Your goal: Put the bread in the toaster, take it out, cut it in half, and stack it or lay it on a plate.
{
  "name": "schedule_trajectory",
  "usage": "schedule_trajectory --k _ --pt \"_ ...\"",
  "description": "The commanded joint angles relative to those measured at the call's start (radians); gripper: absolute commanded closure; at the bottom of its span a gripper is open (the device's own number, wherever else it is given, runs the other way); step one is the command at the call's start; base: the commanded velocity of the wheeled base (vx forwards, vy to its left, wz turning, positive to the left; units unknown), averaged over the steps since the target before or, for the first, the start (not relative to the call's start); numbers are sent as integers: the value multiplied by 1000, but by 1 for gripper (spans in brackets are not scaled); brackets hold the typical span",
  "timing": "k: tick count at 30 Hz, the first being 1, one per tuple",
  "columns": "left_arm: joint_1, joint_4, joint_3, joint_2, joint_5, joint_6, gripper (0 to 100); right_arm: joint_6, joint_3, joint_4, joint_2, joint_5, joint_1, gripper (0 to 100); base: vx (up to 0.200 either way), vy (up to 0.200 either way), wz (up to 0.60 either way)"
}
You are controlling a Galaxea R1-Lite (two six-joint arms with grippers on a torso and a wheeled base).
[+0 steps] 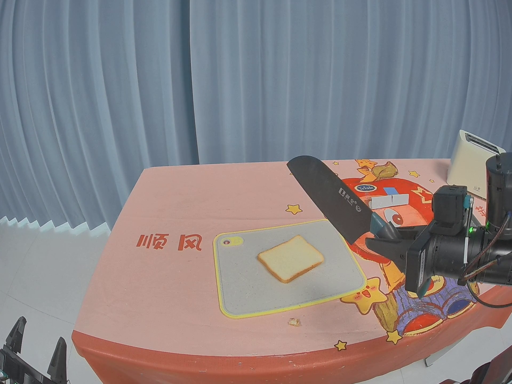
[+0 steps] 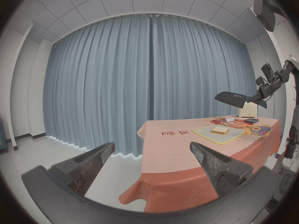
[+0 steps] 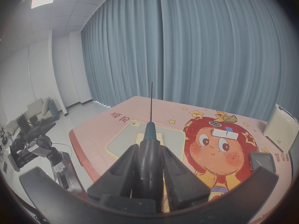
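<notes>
My right gripper (image 1: 388, 237) sits at the right side of the picture. Its jaws squeeze tight on the handle of a black knife (image 1: 330, 198). The knife is up in the air, well above the table (image 1: 170, 198). Its blade points up and to the left, toward the middle of the picture. There is small white print on the blade (image 1: 349, 198). It is too small for me to read.

The bread (image 1: 290, 258) is one whole slice. It lies flat in the middle of the grey cutting board (image 1: 320, 289) with the yellow rim, just below the middle of the picture. The knife does not touch it.

The white toaster (image 1: 472, 164) stands at the far right edge of the picture, at the back of the table. A dark square dish (image 3: 263, 161) lies on the table near the toaster.

My left gripper (image 1: 41, 333) is in the bottom left corner, off the table, and its jaws are spread wide with nothing in them.

The pink cloth has big red writing (image 1: 169, 241) left of the board and a cartoon face (image 3: 215, 143) with stars on the right. A small crumb (image 1: 294, 322) lies just below the board.
</notes>
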Motion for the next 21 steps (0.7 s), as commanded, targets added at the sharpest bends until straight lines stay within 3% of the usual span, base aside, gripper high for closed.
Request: schedule_trajectory --k 1,21 --pt "0 -1 18 -16 0 -1 0 0 2 -1 -1 0 3 100 0 0 0" --pt "0 -11 18 -16 -9 16 0 0 5 2 6 -2 24 100 0 0 0"
